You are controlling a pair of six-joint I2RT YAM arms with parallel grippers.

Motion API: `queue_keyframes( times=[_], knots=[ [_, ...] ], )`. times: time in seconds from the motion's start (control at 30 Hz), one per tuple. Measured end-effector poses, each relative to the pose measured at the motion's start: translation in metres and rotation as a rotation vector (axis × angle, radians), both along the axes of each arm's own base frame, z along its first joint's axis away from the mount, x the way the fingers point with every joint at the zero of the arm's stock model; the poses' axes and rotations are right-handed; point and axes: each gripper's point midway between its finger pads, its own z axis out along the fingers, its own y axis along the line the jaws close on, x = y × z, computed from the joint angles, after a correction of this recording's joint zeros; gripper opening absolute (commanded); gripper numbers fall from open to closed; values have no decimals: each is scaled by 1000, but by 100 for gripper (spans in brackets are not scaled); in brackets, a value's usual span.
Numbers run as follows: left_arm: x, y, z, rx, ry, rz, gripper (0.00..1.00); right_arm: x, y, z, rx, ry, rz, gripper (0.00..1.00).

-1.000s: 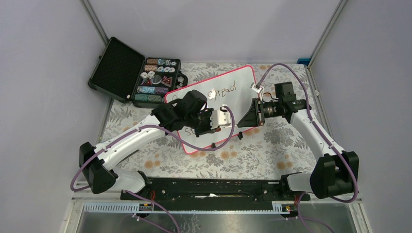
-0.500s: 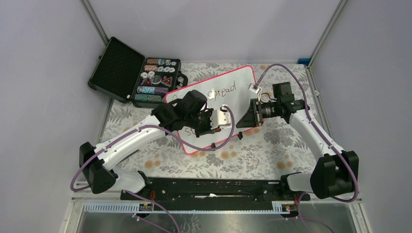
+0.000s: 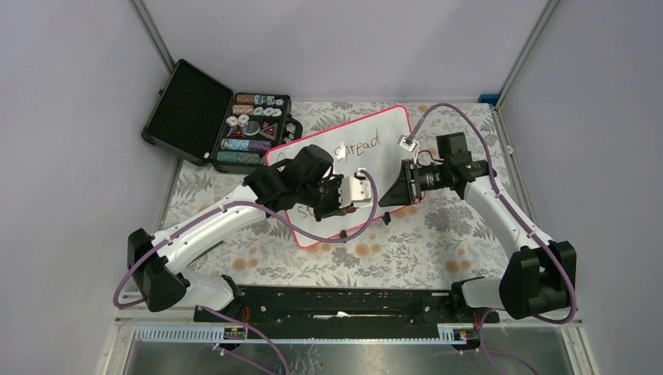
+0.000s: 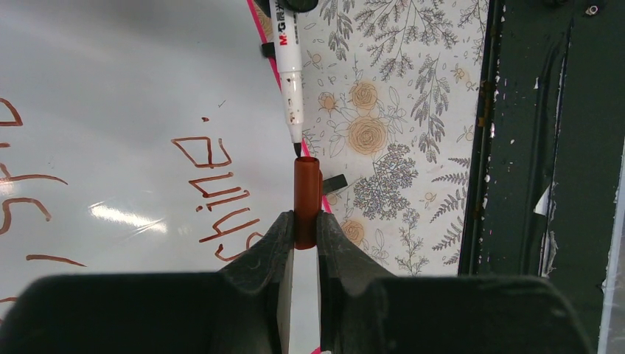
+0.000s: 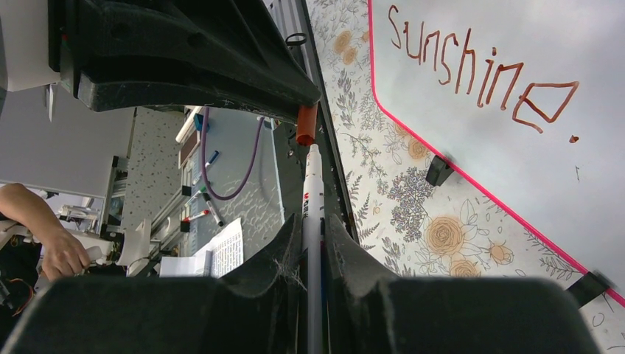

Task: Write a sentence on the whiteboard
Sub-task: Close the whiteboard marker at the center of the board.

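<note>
In the left wrist view, our left gripper (image 4: pixel 301 236) is clamped tight on a brown-red cap (image 4: pixel 306 199), its open mouth facing 12 o'clock. The marker (image 4: pixel 289 66) comes down from 12 o'clock, and its tip sits just at the cap's mouth, nearer the rim on the 9 o'clock side than the centre. The whiteboard (image 4: pixel 110 88) fills the 9 to 12 o'clock part of the view. On it we read the end of the sentence (image 4: pixel 214 192), "shine", closed with a full stop. A black clip foot (image 4: pixel 335 181) sits at the board's edge on the floral tablecloth (image 4: pixel 383 147).

In the right wrist view, our right gripper is closed hard around the marker's white barrel, which points to 12 o'clock at the cap. "Sunshine." lies on the board towards 1 to 2 o'clock.

From above, the board lies flat mid-table with both grippers meeting over its 4 o'clock edge. An open black case (image 3: pixel 234 125) stands at the board's 10 o'clock.

We judge the writing done and the capping in hand. To do it well, we should nudge the tip towards the middle of the mouth, keep barrel and cap on one line, and then press them straight together without loosening either grip. If we stay off-centre, we expect the nib to catch the rim.
</note>
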Motion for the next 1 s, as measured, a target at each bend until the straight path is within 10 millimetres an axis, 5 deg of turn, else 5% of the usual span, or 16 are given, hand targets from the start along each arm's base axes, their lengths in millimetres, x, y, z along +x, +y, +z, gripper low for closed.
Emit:
queue_keyframes(
  times=[1.0],
  knots=[
    [-6, 2, -4, 13, 37, 14, 0, -4, 5, -3, -15, -7, 18, 0]
  ],
)
